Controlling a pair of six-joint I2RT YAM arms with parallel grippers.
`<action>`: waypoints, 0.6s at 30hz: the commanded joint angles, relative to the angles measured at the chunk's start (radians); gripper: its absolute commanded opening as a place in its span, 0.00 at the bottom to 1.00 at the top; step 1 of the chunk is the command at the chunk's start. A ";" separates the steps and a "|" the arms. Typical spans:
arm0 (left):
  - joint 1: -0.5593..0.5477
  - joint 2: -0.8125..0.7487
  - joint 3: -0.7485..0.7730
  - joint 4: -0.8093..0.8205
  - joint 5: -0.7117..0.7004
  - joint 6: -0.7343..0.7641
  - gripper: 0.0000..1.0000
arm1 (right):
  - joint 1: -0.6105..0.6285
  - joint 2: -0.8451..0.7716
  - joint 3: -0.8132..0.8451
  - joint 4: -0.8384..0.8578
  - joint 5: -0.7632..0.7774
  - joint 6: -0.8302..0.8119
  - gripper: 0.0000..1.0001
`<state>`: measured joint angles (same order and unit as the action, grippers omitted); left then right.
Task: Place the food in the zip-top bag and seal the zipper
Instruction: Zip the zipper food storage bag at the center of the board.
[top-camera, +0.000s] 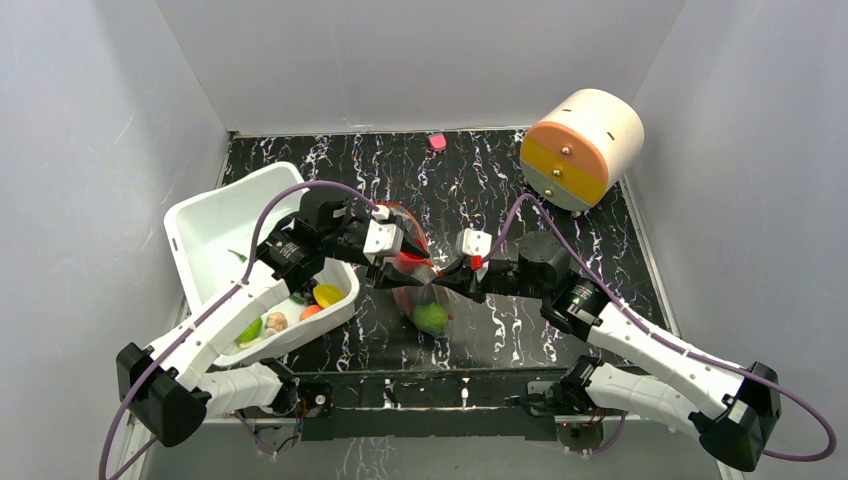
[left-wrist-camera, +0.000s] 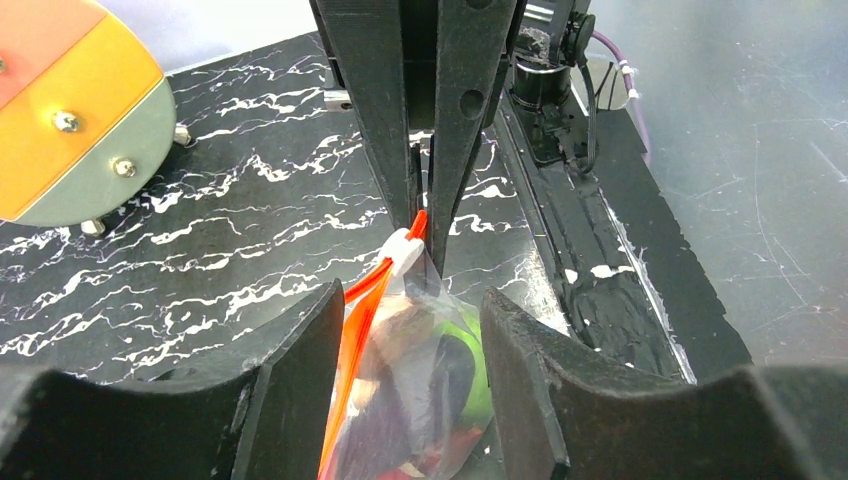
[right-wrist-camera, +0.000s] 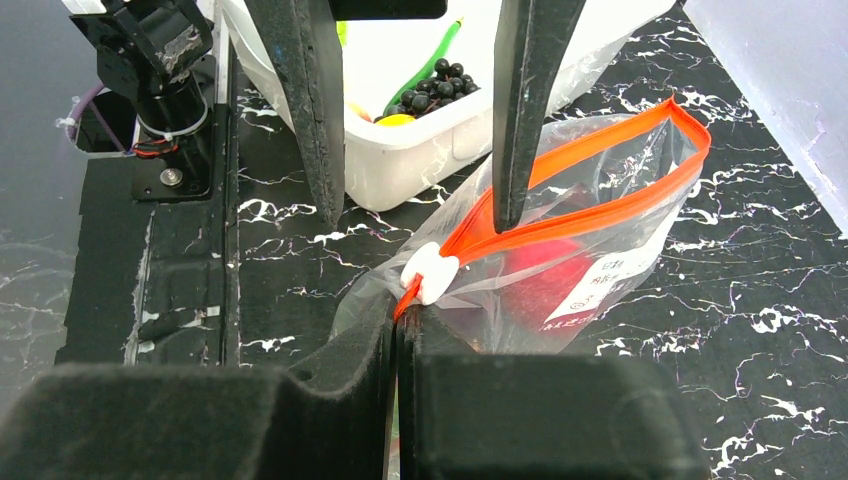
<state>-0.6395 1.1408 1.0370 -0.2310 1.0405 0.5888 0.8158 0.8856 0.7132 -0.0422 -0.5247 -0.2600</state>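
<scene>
Bag (top-camera: 418, 285): held up mid-counter (top-camera: 560, 200), green fruit (top-camera: 432, 317) inside.
Right fingers (right-wrist-camera: 340, 380): clamped on zipper (left-wrist-camera: 362, 305) end, beside white slider (right-wrist-camera: 430, 272).
Left fingers (left-wrist-camera: 300, 380): apart, straddling bag, not pinching.
Tub (top-camera: 215, 230): grapes (right-wrist-camera: 432, 88) inside.

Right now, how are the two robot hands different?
The right gripper is shut tight, but the left gripper is open. The right gripper pinches the zip-top bag at its corner, by the white end piece of the zipper. The left gripper only straddles the bag, fingers apart. Both have black fingers, and both are at the bag.
</scene>
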 joint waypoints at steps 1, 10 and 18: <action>-0.008 -0.035 0.034 0.056 0.035 0.009 0.52 | -0.001 -0.004 0.040 0.073 -0.012 0.008 0.00; -0.011 0.014 0.092 -0.038 0.077 0.104 0.53 | -0.001 0.008 0.059 0.068 -0.041 0.004 0.00; -0.018 0.047 0.118 -0.126 0.110 0.180 0.49 | 0.000 0.011 0.058 0.082 -0.039 0.009 0.00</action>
<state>-0.6502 1.1755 1.1172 -0.3031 1.0813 0.6880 0.8162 0.8989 0.7181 -0.0414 -0.5529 -0.2600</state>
